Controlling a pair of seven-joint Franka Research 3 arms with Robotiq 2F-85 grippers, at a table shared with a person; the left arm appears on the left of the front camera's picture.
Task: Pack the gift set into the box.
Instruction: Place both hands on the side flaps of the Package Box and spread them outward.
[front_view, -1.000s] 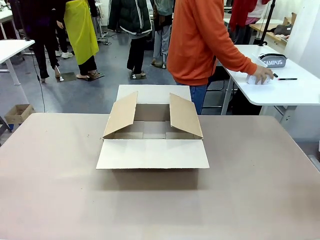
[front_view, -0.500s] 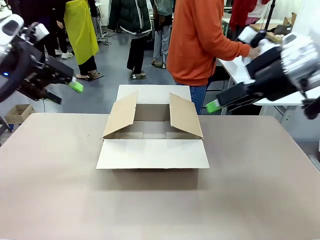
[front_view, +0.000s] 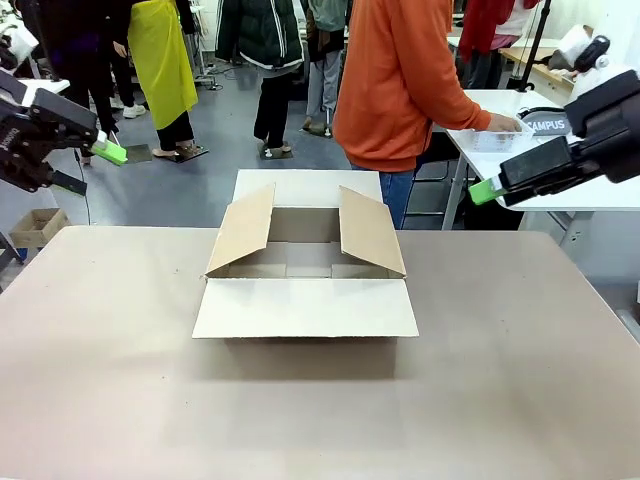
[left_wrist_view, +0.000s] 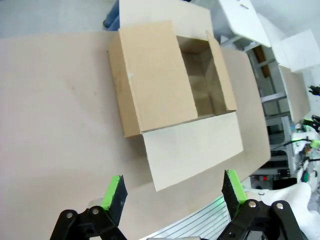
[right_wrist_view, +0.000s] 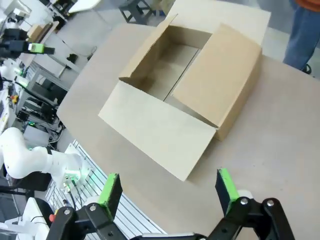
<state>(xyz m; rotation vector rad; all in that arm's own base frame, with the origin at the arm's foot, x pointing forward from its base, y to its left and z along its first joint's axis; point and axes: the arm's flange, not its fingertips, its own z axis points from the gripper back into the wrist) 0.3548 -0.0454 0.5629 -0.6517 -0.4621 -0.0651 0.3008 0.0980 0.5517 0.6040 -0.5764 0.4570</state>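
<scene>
Both claws are spread wide and hold nothing: the left claw (left_wrist_view: 174, 190) and the right claw (right_wrist_view: 168, 187) each look down on the box (front_view: 305, 308) from high off to its side. The box sits open in the middle of the counter (front_view: 500, 400). The gift set is well apart from it, on the white side counter (front_view: 590, 185) behind, where the person's hand (front_view: 500, 122) rests on the light tray (front_view: 492, 140), with the "CAMPUS" pouch (front_view: 548, 123) just beside. Watch the box's two side flaps: they lean inward over the opening, so a tray lowered flat would likely catch an edge and tip. The pieces look loose, so any tilt in carrying could slide the pouch off. The box is light and unheld, so a nudge would push it along the counter. Your right claw hangs near the person's arm, so a reach toward the tray risks contact. You cannot make out the white cylindrical item at all. The right arm cuts off part of the tray and pouch, and the flaps hide much of the box floor.
</scene>
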